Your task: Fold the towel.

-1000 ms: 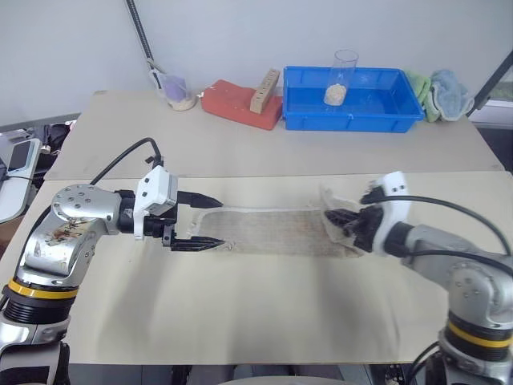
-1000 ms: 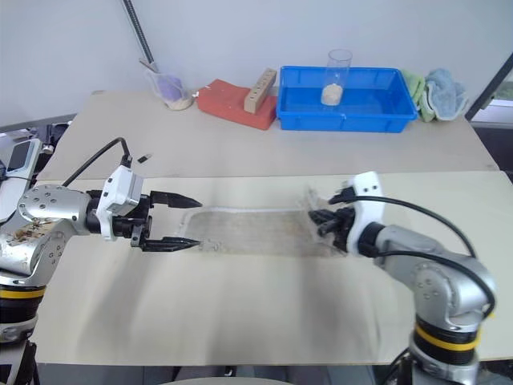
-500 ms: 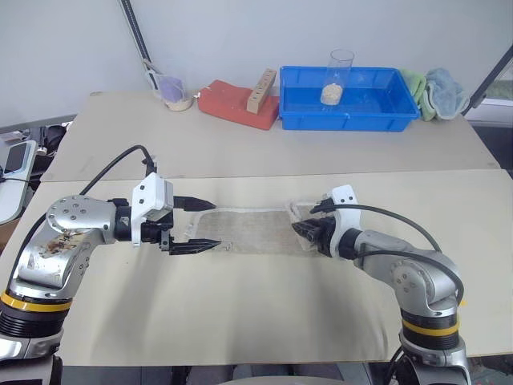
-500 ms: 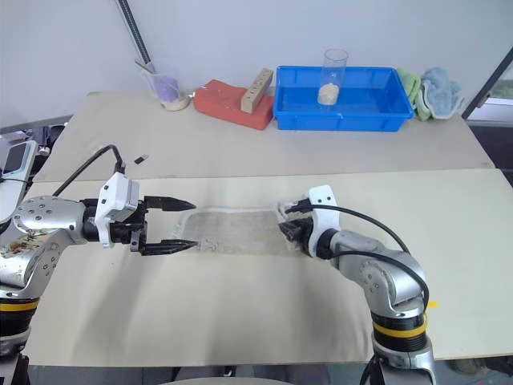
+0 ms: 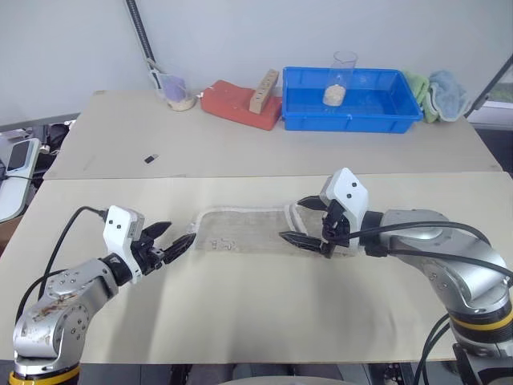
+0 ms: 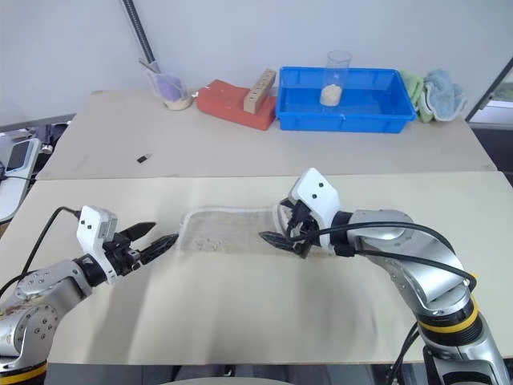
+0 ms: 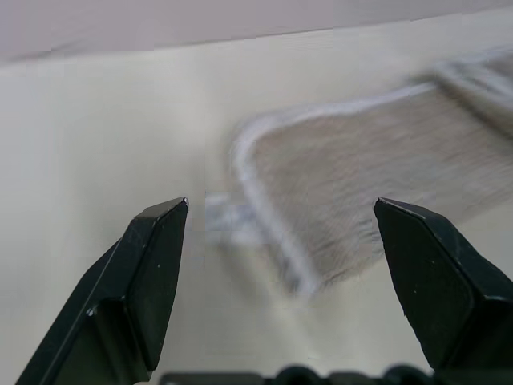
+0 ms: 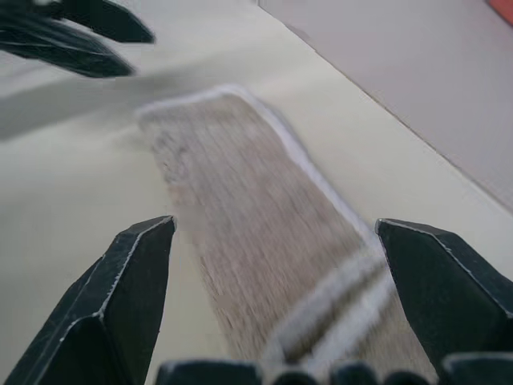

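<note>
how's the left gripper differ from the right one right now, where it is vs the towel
The left gripper sits low over the table just off the towel's left end, over bare surface. The right gripper hangs over the towel's right part, where an end lies doubled back, with both fingers well above the cloth. The left points right toward the towel; the right points left along it. Both stand open and hold nothing.

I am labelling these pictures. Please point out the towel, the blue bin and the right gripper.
towel [image 5: 240,233]: left eye view, middle of the flat cloth.
blue bin [image 5: 353,120]: left eye view, front wall.
right gripper [image 5: 305,220]: left eye view, midway between the fingertips.
</note>
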Robot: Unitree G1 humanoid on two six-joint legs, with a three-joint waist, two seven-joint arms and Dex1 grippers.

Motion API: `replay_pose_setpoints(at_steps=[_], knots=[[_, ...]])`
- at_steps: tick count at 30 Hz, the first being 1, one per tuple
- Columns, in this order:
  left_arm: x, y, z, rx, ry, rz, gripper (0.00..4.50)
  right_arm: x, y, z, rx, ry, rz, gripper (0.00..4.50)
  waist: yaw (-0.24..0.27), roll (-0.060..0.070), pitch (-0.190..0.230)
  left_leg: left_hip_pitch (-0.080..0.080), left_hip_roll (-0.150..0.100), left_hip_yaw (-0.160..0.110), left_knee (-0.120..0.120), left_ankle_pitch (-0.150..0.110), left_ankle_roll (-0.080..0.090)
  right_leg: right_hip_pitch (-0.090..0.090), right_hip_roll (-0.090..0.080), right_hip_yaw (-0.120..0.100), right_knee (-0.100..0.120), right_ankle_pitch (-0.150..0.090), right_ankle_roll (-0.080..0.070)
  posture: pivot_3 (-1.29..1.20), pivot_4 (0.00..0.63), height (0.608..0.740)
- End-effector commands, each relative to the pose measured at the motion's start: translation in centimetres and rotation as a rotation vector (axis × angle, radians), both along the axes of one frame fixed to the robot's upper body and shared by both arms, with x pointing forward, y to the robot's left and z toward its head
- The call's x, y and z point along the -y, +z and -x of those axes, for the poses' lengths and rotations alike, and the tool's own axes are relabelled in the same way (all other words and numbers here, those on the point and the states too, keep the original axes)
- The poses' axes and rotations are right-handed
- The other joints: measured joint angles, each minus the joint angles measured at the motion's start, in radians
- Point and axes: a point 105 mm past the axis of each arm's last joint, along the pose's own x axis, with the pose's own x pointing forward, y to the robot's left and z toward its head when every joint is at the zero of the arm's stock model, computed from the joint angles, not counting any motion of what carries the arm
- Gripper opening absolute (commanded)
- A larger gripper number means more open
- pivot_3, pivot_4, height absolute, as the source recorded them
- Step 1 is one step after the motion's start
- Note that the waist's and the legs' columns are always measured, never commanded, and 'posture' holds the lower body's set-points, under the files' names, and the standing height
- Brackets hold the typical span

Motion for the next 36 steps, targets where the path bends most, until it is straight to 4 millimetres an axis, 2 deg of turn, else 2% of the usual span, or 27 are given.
replay_pose_setpoints(at_steps=[1, 5, 9, 18, 19, 22, 23, 27, 31, 36], knots=[[0.5, -0.3, -0.4, -0.014, 0.070, 0.007, 3.95, -0.3, 1.6, 0.3, 0.076, 0.089, -0.007, 4.44, 0.006, -0.001, 0.000, 0.000, -0.001, 0.000, 0.000, 0.000, 0.000, 0.000, 0.000, 0.000, -0.001, 0.000, 0.000, 0.00, 0.150, 0.740], [2.9, -1.0, -1.7, -0.054, 0.058, 0.088, 3.95, -0.4, 1.9, 0.5, 0.087, 0.137, -0.001, 4.44, 0.015, -0.001, 0.000, -0.001, -0.001, 0.001, 0.000, 0.000, 0.000, 0.000, 0.000, -0.001, -0.002, 0.000, 0.000, 0.00, 0.150, 0.740], [4.2, -1.2, -2.7, -0.076, 0.051, 0.139, 3.95, -0.3, 2.2, 0.6, 0.091, 0.155, 0.009, 4.44, 0.009, -0.001, 0.000, -0.002, -0.001, 0.002, 0.000, 0.000, 0.000, 0.000, 0.001, 0.000, -0.003, 0.000, 0.000, 0.00, 0.150, 0.740], [5.9, -3.9, -2.9, -0.209, 0.017, 0.030, 3.95, 0.3, 2.7, 1.4, 0.047, 0.174, 0.014, 4.44, 0.014, -0.001, -0.001, -0.001, -0.001, 0.003, 0.000, 0.000, 0.000, 0.002, 0.001, 0.000, -0.004, 0.000, 0.000, 0.00, 0.150, 0.740], [6.0, -4.3, -2.8, -0.233, 0.009, 0.020, 3.42, 0.4, 2.7, 1.6, 0.036, 0.182, 0.015, 4.50, 0.014, -0.001, -0.001, -0.001, -0.001, 0.003, 0.000, 0.000, 0.000, 0.002, 0.000, 0.000, -0.004, 0.000, 0.000, 0.00, 0.150, 0.740], [6.4, -4.9, -2.5, -0.282, -0.013, 0.001, 2.33, 0.6, 2.8, 2.3, 0.005, 0.211, 0.019, 4.50, 0.014, 0.000, -0.001, -0.001, -0.002, 0.003, 0.000, 0.000, 0.000, 0.002, 0.000, 0.000, -0.004, 0.000, 0.000, 0.00, 0.150, 0.740], [6.4, -4.9, -2.4, -0.287, -0.017, -0.004, 1.74, 0.6, 2.8, 2.4, 0.000, 0.216, 0.021, 4.50, 0.014, 0.000, -0.001, -0.001, -0.002, 0.003, 0.000, 0.000, 0.000, 0.002, 0.000, 0.000, -0.005, 0.000, 0.000, 0.00, 0.150, 0.740], [6.7, -4.8, -2.7, -0.289, -0.015, -0.012, 0.02, 0.9, 3.0, 2.8, -0.009, 0.230, 0.029, 4.50, 0.014, 0.000, -0.001, -0.001, -0.002, 0.003, 0.000, 0.000, 0.000, 0.002, 0.000, 0.000, -0.005, 0.000, 0.000, 0.00, 0.150, 0.740], [7.3, -3.7, -2.9, -0.261, -0.034, 0.020, 0.02, 1.2, 3.4, 2.7, -0.002, 0.219, 0.032, 4.50, 0.021, 0.001, -0.001, -0.001, -0.002, 0.003, 0.000, 0.000, 0.000, 0.003, 0.000, 0.000, -0.006, 0.000, 0.000, 0.00, 0.150, 0.740], [9.3, 0.5, -3.6, -0.152, -0.173, 0.050, 0.02, 2.4, 4.0, 2.7, 0.001, 0.186, 0.054, 4.50, 0.029, 0.000, -0.001, -0.004, -0.002, 0.003, 0.001, 0.000, -0.001, 0.002, 0.000, -0.001, -0.008, 0.000, 0.000, 0.00, 0.150, 0.740]])
